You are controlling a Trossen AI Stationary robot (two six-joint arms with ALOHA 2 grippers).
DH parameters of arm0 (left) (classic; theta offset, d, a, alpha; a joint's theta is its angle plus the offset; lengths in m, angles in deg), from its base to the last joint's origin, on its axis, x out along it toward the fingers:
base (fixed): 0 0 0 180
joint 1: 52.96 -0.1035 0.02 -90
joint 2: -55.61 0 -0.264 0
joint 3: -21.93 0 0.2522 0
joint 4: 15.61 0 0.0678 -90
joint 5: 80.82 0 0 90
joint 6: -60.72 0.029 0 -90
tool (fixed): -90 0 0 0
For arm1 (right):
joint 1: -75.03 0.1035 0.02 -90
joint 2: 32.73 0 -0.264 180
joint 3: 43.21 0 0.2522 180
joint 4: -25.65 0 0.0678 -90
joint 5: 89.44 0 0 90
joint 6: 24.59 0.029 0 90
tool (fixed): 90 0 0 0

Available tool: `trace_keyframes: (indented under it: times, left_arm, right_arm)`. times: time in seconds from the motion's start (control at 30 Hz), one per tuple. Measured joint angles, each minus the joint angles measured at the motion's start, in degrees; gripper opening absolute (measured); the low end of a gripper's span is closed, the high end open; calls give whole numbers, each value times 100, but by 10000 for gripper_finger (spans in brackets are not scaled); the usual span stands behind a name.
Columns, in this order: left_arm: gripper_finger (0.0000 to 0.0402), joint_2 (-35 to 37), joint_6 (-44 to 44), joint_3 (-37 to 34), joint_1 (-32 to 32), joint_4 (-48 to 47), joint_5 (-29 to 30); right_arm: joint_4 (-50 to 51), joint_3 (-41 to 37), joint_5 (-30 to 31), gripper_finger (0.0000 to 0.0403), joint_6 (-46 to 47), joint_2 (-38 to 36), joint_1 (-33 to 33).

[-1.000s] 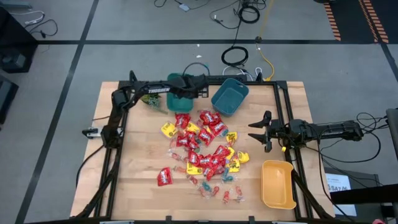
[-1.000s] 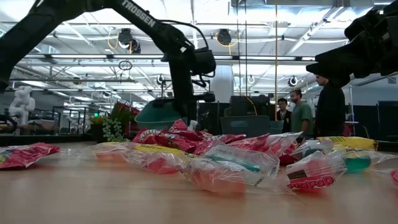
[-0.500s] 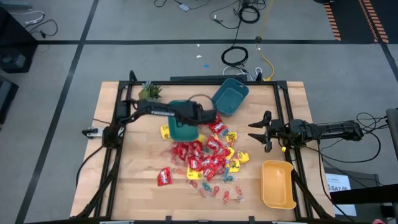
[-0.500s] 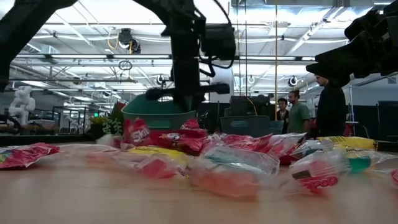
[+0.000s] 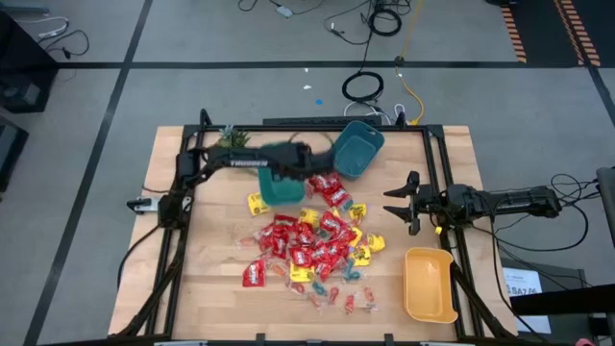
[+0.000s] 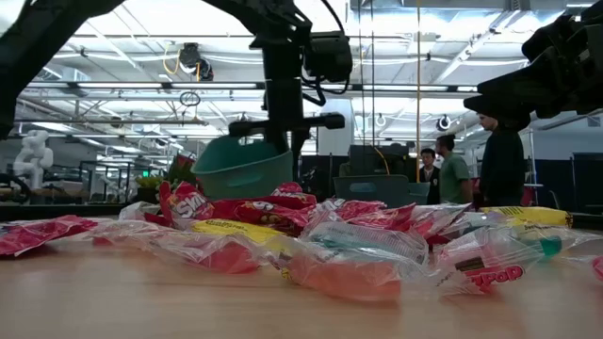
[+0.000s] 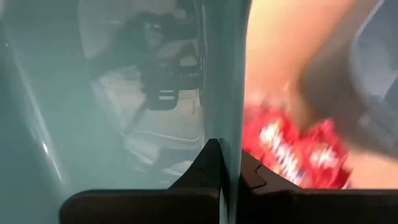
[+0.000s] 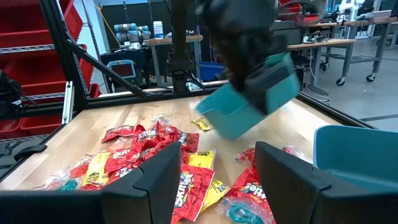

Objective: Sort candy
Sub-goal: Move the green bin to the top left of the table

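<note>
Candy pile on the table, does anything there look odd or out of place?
Yes. The left gripper holds a teal bin tilted in the air over the candy, which lies loose across the wood instead of in any bin.

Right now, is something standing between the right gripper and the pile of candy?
Nothing visible does. The right gripper waits open at the table's right edge, and bare wood lies between it and the candy pile. The left gripper holds the teal bin over the pile's far side.
</note>
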Motion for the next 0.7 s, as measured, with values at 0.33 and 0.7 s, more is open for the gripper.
trace_keyframes:
  times: [0.33, 0.7]
  left_arm:
    - [5, 1, 1566, 393, -1242, -364, -834]
    - [5, -147, 1957, 408, -1757, -688, -1473]
  right_arm:
    - [-1, 0, 0, 196, -1, 0, 2]
    - [0, 0, 2, 196, 0, -2, 2]
